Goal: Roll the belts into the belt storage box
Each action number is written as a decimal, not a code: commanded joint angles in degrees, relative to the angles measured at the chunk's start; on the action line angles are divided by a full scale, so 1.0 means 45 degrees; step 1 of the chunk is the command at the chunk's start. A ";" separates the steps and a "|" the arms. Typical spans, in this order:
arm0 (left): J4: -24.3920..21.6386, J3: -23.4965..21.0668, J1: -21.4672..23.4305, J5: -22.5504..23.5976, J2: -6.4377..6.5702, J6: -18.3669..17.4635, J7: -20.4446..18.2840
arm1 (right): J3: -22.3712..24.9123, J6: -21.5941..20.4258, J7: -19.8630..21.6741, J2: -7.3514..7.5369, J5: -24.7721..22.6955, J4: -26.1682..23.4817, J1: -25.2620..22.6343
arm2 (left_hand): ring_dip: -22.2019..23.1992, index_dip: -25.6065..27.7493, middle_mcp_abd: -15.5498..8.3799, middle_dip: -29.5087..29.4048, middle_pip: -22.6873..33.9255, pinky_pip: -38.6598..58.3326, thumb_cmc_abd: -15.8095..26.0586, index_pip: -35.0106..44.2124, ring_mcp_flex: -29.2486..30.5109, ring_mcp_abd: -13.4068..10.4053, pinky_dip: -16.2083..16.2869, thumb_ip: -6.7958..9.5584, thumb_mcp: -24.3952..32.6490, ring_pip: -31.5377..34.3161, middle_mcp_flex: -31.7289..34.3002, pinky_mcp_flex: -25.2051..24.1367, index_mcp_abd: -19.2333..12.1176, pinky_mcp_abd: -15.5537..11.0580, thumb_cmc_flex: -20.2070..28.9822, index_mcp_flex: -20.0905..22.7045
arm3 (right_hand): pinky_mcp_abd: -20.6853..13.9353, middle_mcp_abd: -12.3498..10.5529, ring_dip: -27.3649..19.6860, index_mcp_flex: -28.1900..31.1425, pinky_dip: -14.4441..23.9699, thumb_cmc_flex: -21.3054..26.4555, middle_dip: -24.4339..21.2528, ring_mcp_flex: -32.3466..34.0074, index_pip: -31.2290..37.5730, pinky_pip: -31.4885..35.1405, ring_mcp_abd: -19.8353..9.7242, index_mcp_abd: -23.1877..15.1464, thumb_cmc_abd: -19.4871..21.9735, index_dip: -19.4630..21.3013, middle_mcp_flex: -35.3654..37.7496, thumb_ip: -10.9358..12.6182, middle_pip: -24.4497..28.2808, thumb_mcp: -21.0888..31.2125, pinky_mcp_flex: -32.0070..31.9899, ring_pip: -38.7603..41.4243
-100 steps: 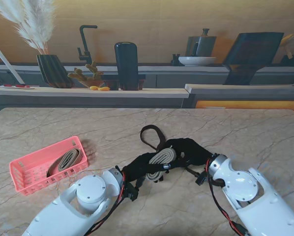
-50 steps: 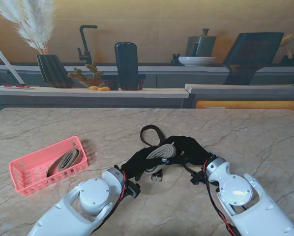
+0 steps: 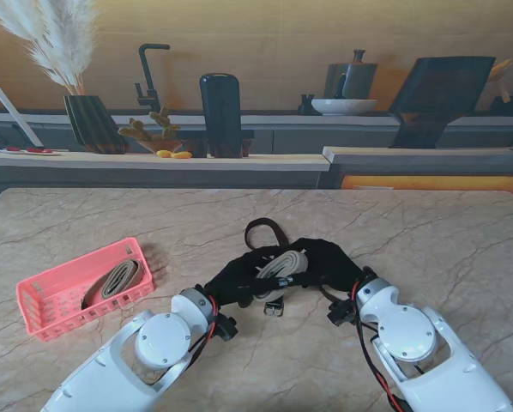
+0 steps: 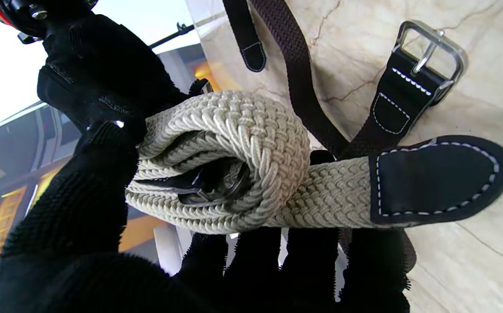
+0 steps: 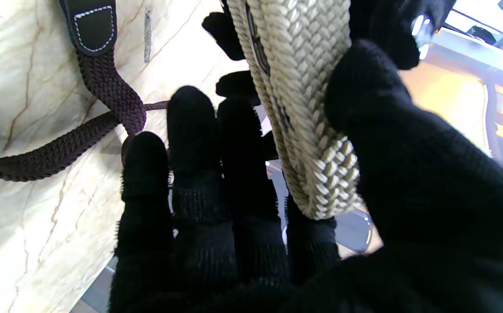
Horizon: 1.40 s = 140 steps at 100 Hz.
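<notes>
Beige woven belt (image 3: 280,266), coiled, is clamped between left hand (image 3: 236,283) and right hand (image 3: 327,262) above the desk (image 3: 428,232). Its leather-tipped tail (image 4: 434,180) should be tucked before moving left to the pink box (image 3: 51,313).

left robot hand (image 3: 235,283) partly open, right robot hand (image 3: 325,264) clenched

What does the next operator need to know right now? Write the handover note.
Left hand: partly open around the beige belt, fingers under the roll.
Right hand: shut on the beige belt, thumb pressing one side.
Beige belt: nearly rolled and held between both hands, its dark leather tip sticking out loose.
Brown belt: unrolled on the table, under and beyond the hands, buckle lying flat.
Pink storage box: at the left, with one rolled belt already in it.
Left: finish the beige roll, box it, then roll and box the brown belt.
</notes>
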 commanded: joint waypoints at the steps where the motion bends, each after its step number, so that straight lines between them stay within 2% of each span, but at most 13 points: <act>1: -0.0056 -0.0015 0.0119 0.0129 -0.0002 -0.0135 0.0164 | -0.0036 0.0201 -0.0153 -0.0139 0.0019 -0.0159 -0.0078 | -0.0211 -0.0116 -0.0251 -0.0139 -0.0289 -0.0064 -0.0540 -0.0164 -0.0235 -0.0222 -0.0081 0.0145 0.0201 -0.0117 -0.0391 -0.0131 -0.0300 0.0237 -0.0239 -0.0267 | 0.0079 -0.0129 0.0227 0.2481 -0.0089 0.0854 0.0197 -0.0361 0.4981 0.0507 -0.0108 -0.1312 0.1930 0.1185 0.0369 0.0435 0.0423 0.1549 -0.0114 0.0339; 18: -0.0042 0.0109 0.0105 0.0832 0.0037 -0.0467 0.0386 | -0.0197 0.0774 -0.0747 -0.0304 0.0028 -0.0190 -0.0058 | -0.0399 0.0329 -0.0238 -0.0163 -0.0101 -0.0234 -0.0666 0.0713 -0.0252 -0.0280 -0.0103 0.0073 0.0835 -0.0360 -0.0221 -0.0120 -0.0195 0.0085 -0.0416 0.0052 | 0.0066 -0.0111 0.0232 0.2523 -0.0104 0.0850 0.0138 -0.0362 0.4915 0.0669 -0.0086 -0.1314 0.1899 0.1274 0.0371 0.0431 0.0499 0.1577 -0.0074 0.0456; 28: -0.0073 0.0163 0.0097 0.1476 0.0101 -0.0564 0.0487 | -0.0286 0.1001 -0.1145 -0.0414 0.0085 -0.0226 -0.0051 | -0.0731 0.0576 -0.0138 -0.0298 -0.0155 -0.0591 -0.0640 0.1041 -0.0343 -0.0247 -0.0387 0.0005 0.0945 -0.0732 -0.0044 -0.0160 -0.0147 -0.0015 -0.0531 0.0510 | 0.0051 -0.0136 0.0216 0.2528 -0.0120 0.0835 0.0105 -0.0356 0.4895 0.0730 -0.0106 -0.1333 0.1920 0.1297 0.0367 0.0433 0.0522 0.1572 -0.0067 0.0479; 46: -0.0073 0.0423 0.0039 0.2963 0.0092 -0.0390 0.1197 | -0.0475 0.1193 -0.1819 -0.0591 0.0119 -0.0279 -0.0003 | -0.1651 0.0479 0.0326 -0.0860 -0.0347 -0.0965 -0.0459 0.0924 -0.0403 -0.0153 -0.0781 -0.0058 0.0862 -0.1456 0.0334 -0.0263 0.0347 -0.0130 -0.0328 0.1479 | 0.0020 -0.0142 0.0173 0.2512 -0.0166 0.0828 0.0042 -0.0347 0.4859 0.0850 -0.0134 -0.1336 0.1962 0.1327 0.0336 0.0468 0.0576 0.1534 -0.0039 0.0518; 61: 0.0009 0.0771 -0.0151 0.4123 0.0133 -0.0120 0.1535 | -0.0694 0.1238 -0.2246 -0.0733 0.0323 -0.0191 0.0121 | -0.1742 0.0422 0.0401 -0.1019 -0.0180 -0.0750 -0.0320 0.0940 -0.0017 -0.0101 -0.0732 -0.0015 0.1079 -0.1155 0.0661 0.0030 0.0602 -0.0061 0.0079 0.1796 | 0.0009 -0.0196 0.0125 0.2474 -0.0237 0.0816 -0.0012 -0.0350 0.4833 0.0919 -0.0195 -0.1378 0.2026 0.1351 0.0302 0.0519 0.0632 0.1468 -0.0033 0.0539; 73: 0.0154 0.1074 -0.0316 0.4603 0.0096 0.0147 0.1818 | -0.0882 0.1251 -0.2574 -0.0849 0.0536 -0.0096 0.0228 | -0.1630 0.0485 0.0388 -0.0998 0.0457 -0.0121 -0.0053 0.1329 0.0408 -0.0046 -0.0512 0.0001 0.1571 -0.0263 0.1060 0.0408 0.0816 0.0017 0.0751 0.2044 | -0.0013 -0.0250 0.0091 0.2436 -0.0288 0.0795 -0.0046 -0.0363 0.4822 0.0951 -0.0232 -0.1429 0.2062 0.1368 0.0273 0.0545 0.0656 0.1416 -0.0015 0.0534; 81: 0.0247 0.1219 -0.0362 0.4603 0.0000 0.0356 0.2082 | -0.0952 0.1276 -0.2697 -0.0895 0.0625 -0.0055 0.0267 | -0.1517 0.0686 0.0331 -0.0816 0.0903 0.0207 0.0256 0.1882 0.0718 -0.0043 -0.0399 0.0032 0.2003 0.0200 0.1405 0.0637 0.0791 0.0015 0.1394 0.2238 | -0.0011 -0.0262 0.0062 0.2423 -0.0337 0.0806 -0.0074 -0.0364 0.4822 0.0971 -0.0231 -0.1462 0.2092 0.1384 0.0261 0.0577 0.0682 0.1388 -0.0021 0.0533; 102: 0.0580 0.1440 -0.0462 0.4288 -0.0319 0.0693 0.2828 | -0.0984 0.1364 -0.2677 -0.0912 0.0823 -0.0096 0.0208 | -0.1547 0.1142 0.0033 -0.0660 0.1236 0.0609 0.0724 0.2984 0.0488 -0.0043 -0.0185 0.0021 0.2356 0.0457 0.1487 0.0324 0.0324 -0.0034 0.1805 0.2145 | -0.0043 -0.0282 0.0018 0.2397 -0.0440 0.0799 -0.0126 -0.0365 0.4842 0.1011 -0.0257 -0.1502 0.2106 0.1412 0.0245 0.0605 0.0729 0.1337 -0.0033 0.0555; 117: 0.0765 0.1507 -0.0454 0.3379 -0.0604 0.0724 0.3190 | -0.0932 0.1072 -0.2737 -0.0926 0.1027 -0.0235 0.0036 | -0.1999 0.1257 -0.0149 -0.0945 0.0825 0.0238 0.0964 0.3180 -0.0367 -0.0260 -0.0260 -0.0020 0.2083 -0.0276 0.1243 -0.0454 0.0026 -0.0342 0.1787 0.2012 | -0.0105 -0.0405 -0.0035 0.2294 -0.0516 0.0735 -0.0135 -0.0411 0.4854 0.1012 -0.0385 -0.1692 0.2227 0.1478 0.0175 0.0604 0.0733 0.1271 -0.0042 0.0499; 130: 0.0845 0.1477 -0.0341 0.2408 -0.0857 0.0622 0.3486 | -0.0894 0.0716 -0.2842 -0.0951 0.1230 -0.0325 -0.0087 | -0.2244 0.1307 -0.0392 -0.1156 0.0765 0.0124 0.1292 0.3322 -0.0314 -0.0521 -0.0286 -0.0026 0.1956 -0.0404 0.1439 -0.0556 -0.0191 -0.0484 0.2113 0.2138 | -0.0163 -0.0493 -0.0090 0.2238 -0.0566 0.0703 -0.0150 -0.0454 0.4849 0.1002 -0.0466 -0.1783 0.2309 0.1532 0.0125 0.0602 0.0696 0.1234 -0.0056 0.0403; 136: 0.0874 0.1438 -0.0284 0.1972 -0.0940 0.0472 0.3545 | -0.0890 0.0606 -0.2917 -0.0965 0.1240 -0.0346 -0.0119 | -0.2266 0.1605 -0.0574 -0.1095 0.1022 0.0177 0.1016 0.3803 -0.0075 -0.0653 -0.0252 -0.0494 0.1686 -0.0229 0.1789 -0.0516 -0.0479 -0.0520 0.2851 0.2272 | -0.0211 -0.0556 -0.0113 0.2197 -0.0594 0.0700 -0.0151 -0.0448 0.4854 0.1001 -0.0498 -0.1849 0.2334 0.1580 0.0131 0.0606 0.0684 0.1203 -0.0039 0.0364; 140: 0.0879 0.1418 -0.0239 0.1746 -0.1009 0.0417 0.3654 | -0.0887 0.0586 -0.2954 -0.0972 0.1247 -0.0366 -0.0135 | -0.2197 0.1721 -0.0666 -0.0954 0.1304 0.0311 0.0867 0.4327 0.0272 -0.0730 -0.0188 -0.0611 0.1086 0.0058 0.2205 -0.0420 -0.0735 -0.0574 0.3711 0.2462 | -0.0220 -0.0553 -0.0120 0.2195 -0.0603 0.0682 -0.0155 -0.0441 0.4858 0.0999 -0.0504 -0.1870 0.2355 0.1596 0.0116 0.0605 0.0669 0.1189 -0.0029 0.0353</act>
